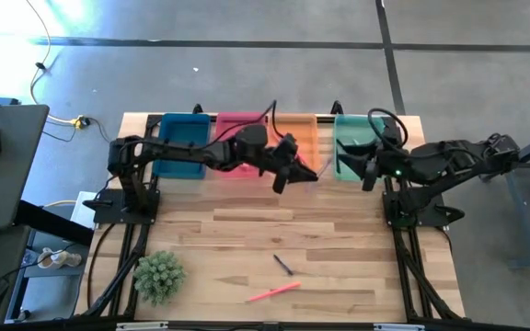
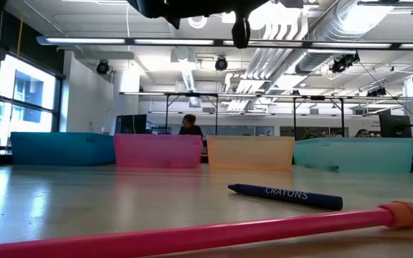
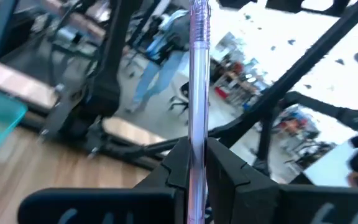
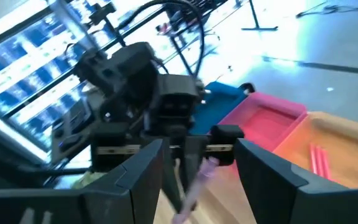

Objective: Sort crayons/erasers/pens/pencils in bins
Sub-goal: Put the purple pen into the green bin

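Note:
My left gripper (image 1: 288, 172) is shut on a clear pen (image 3: 198, 74) and hangs above the table just in front of the orange bin (image 1: 294, 129). The blue bin (image 1: 180, 138), pink bin (image 1: 239, 124), orange bin and teal bin (image 1: 350, 138) stand in a row along the far edge. My right gripper (image 4: 201, 146) is open and empty by the teal bin's front (image 1: 368, 172) and faces the left gripper. A dark blue crayon (image 1: 283, 265) and a pink pencil (image 1: 272, 293) lie flat on the table's near half. An eraser shows on the pink pencil's end. My left gripper pinches the clear pen's barrel (image 3: 197, 134) between its two fingers (image 3: 178, 163). The pen runs along the fingers and sticks out well past their tips. It is lifted clear of the table.
A small green plant (image 1: 159, 276) stands at the near left corner. Pink sticks (image 4: 319, 160) lie in the orange bin. The crayon (image 2: 285, 195) and the pencil (image 2: 192, 233) lie near the low camera. People show in the room beyond the table.

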Controlling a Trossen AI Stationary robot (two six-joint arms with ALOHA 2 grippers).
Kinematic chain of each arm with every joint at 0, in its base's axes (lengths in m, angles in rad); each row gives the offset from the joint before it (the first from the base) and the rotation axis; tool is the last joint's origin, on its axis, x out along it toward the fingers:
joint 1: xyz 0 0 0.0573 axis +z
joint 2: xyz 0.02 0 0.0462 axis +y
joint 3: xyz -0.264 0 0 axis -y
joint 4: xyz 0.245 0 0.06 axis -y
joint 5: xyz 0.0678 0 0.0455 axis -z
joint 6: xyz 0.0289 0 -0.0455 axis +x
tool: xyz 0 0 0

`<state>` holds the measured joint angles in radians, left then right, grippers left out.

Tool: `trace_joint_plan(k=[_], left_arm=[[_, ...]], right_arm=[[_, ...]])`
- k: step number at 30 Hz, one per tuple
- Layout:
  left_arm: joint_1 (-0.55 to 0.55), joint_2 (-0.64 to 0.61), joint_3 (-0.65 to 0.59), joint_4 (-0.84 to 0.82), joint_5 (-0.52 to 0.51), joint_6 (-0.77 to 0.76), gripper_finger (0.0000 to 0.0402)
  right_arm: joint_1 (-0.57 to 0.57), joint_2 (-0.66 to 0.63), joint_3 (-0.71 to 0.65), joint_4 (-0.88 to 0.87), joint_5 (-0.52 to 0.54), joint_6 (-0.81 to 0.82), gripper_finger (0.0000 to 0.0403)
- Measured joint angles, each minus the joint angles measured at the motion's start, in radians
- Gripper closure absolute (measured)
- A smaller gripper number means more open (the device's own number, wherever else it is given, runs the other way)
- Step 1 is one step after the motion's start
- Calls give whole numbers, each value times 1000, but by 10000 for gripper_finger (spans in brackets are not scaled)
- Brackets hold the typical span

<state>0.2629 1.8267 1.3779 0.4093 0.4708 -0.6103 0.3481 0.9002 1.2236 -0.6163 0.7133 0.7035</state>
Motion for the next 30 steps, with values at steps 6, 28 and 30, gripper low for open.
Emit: trace_joint_plan(k=[6, 28, 30], left_arm=[[34, 0, 0, 77, 56, -33, 385], [47, 0, 0, 83, 79, 1, 385], [47, 0, 0, 79, 79, 10, 385]], right_arm=[[-1, 47, 0, 0, 90, 51, 210], [-18, 230, 0, 45, 202, 187, 293], [-23, 233, 0, 49, 202, 187, 326]])
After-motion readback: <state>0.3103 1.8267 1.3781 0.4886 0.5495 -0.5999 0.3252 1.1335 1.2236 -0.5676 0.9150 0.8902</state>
